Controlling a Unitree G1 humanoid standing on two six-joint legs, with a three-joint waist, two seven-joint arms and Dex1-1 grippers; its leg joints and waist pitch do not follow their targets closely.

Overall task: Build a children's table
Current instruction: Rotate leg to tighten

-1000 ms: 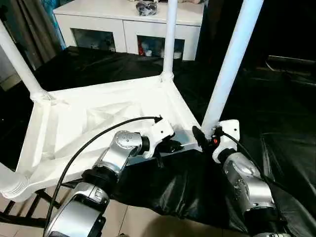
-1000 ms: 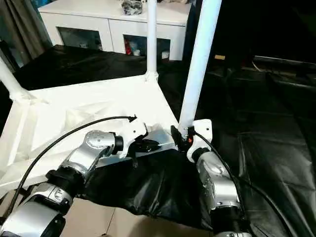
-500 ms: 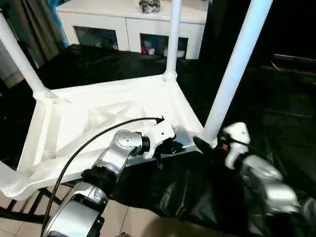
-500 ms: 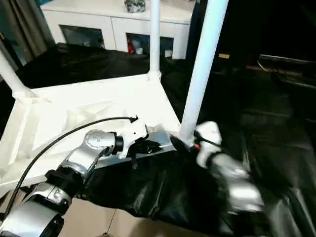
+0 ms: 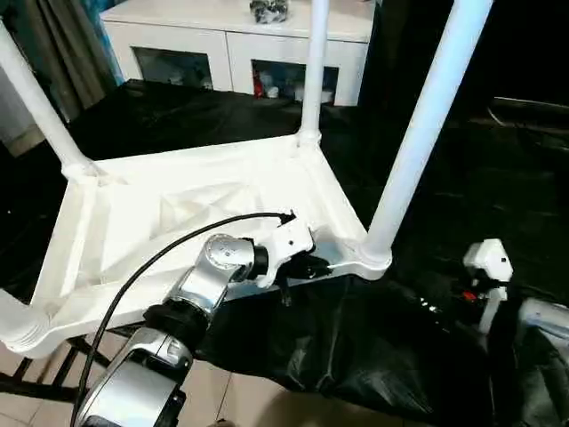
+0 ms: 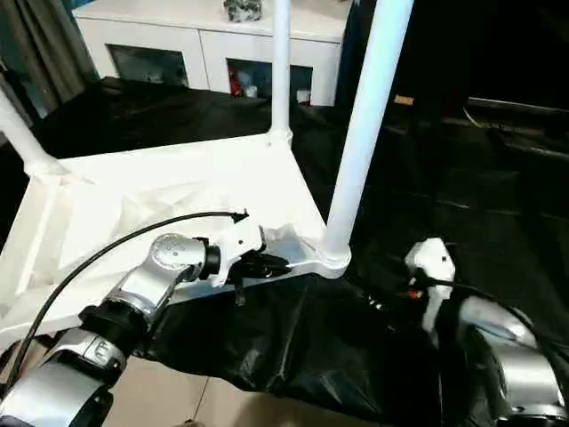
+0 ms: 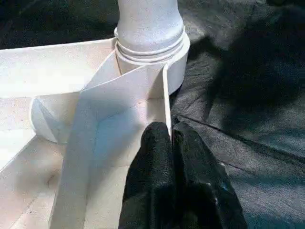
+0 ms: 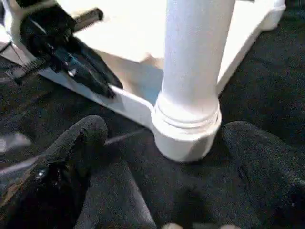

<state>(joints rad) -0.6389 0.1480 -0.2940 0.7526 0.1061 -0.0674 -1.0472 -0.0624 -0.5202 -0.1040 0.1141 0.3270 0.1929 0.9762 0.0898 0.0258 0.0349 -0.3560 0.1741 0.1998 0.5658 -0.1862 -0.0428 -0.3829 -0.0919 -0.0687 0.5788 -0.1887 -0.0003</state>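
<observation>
left fingers [image 7: 178, 183] pinched on tabletop [image 5: 204, 209] rim wall, beside near-right corner socket | right fingers [image 8: 78, 143] spread wide, holding nothing, straddling near-right leg [image 5: 425, 133] base without touching | tabletop upside down on black sheet [image 5: 498, 169], legs up | cabinet [image 5: 236, 40] at 12 o'clock

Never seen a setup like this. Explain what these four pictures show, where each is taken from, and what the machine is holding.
A humanoid robot is assembling a children's table. Two pictures come from cameras on its head, looking down over its arms; two come from cameras on its wrists. The white tabletop lies upside down on black sheeting, its legs pointing up. The left gripper is shut on the tabletop's edge wall beside the nearest leg. The right gripper is open, holds nothing, and faces that leg's base. Behind stands a white cabinet.
</observation>
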